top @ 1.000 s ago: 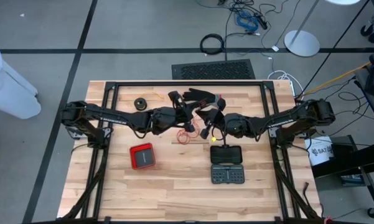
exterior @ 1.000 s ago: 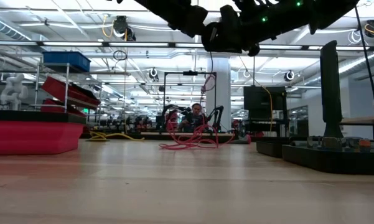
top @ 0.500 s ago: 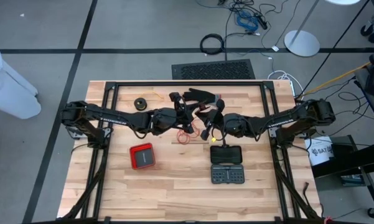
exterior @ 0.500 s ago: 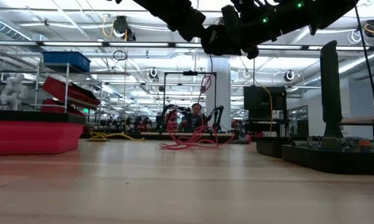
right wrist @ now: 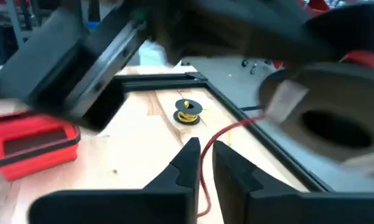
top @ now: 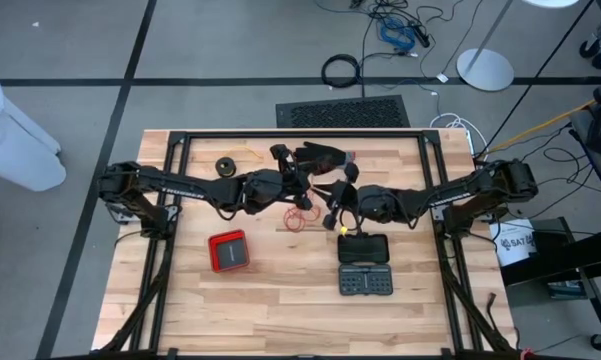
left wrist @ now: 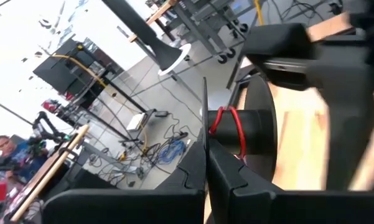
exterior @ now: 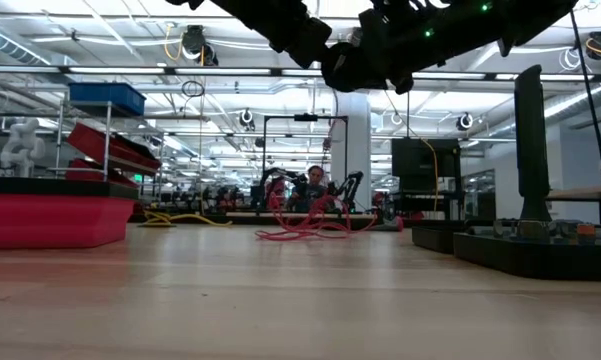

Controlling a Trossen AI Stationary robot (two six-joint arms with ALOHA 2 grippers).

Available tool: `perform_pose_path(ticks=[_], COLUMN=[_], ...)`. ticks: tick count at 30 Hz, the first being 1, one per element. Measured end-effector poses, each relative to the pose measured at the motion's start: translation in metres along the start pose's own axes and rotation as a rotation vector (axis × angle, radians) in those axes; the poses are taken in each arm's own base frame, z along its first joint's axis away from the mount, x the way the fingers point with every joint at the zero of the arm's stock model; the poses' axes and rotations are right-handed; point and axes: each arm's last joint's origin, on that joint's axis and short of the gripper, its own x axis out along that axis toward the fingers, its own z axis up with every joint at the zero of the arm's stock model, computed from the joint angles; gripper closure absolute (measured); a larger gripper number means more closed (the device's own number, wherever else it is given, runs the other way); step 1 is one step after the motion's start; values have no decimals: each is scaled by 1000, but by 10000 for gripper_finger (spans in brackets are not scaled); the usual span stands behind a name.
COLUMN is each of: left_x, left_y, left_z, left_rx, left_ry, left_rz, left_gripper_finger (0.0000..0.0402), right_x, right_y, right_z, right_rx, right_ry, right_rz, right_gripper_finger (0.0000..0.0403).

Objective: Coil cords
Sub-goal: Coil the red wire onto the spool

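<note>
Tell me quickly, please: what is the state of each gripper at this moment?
Left gripper: shut on the rim of a black spool.
Right gripper: slightly open, the red cord running between its fingers.

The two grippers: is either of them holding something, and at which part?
The left gripper pinches a black spool by its rim. The right gripper, slightly open, has the red cord between its fingertips.

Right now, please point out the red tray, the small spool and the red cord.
Red tray (top: pixel 228 250), high view, its middle.
Small spool (top: pixel 225 165), high view, its top.
Red cord (top: pixel 298 217), high view, loose loops on the table.
</note>
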Motion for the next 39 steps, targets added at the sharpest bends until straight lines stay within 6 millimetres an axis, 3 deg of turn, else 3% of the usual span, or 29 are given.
perform_pose_path(ticks=[14,22,29,39], left_x=[-11,-18,-18,-24], left_y=[14,21,20,14], left_z=[9,10,10,15], left_rx=[-33,-24,-26,-34], left_ry=[-34,-24,-26,-47], left_rz=[22,15,11,-12], left_gripper_finger=[402,402,402,402], right_x=[4,-4,-4,8], right_y=[-9,-5,-2,-13], right_z=[-10,-30,-24,-27], right_rx=[-81,-133,-147,-152], right_ry=[91,279,230,221], right_rz=[-72,-94,-92,-113], right_gripper_finger=[348,348,348,348])
